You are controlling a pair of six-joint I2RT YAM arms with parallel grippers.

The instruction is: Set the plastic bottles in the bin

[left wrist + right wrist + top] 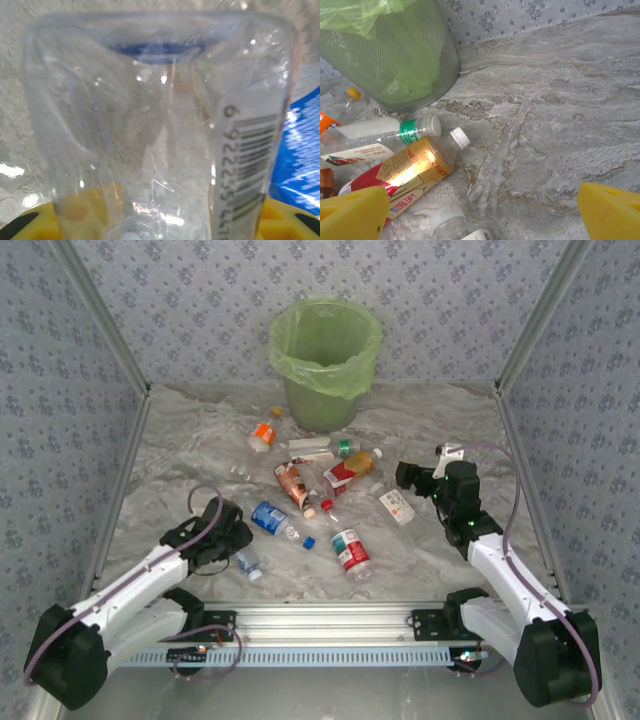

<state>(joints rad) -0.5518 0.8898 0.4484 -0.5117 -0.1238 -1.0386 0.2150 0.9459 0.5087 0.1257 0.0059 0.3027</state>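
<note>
Top external view: two grippers among scattered bottles

The left gripper (238, 548) sits at a small clear plastic bottle (248, 563). In the left wrist view that bottle lies between its yellow fingers (282, 225), which pinch it. The right gripper (480, 215) gapes wide and holds nothing. Ahead of it to the left stands the round pale green bin (395, 60), and a yellow-labelled white-capped bottle (420, 167) lies nearer.

Left tool (238, 543) grips a bottle and right tool (407, 476) gapes (arms reaching forward).
</note>
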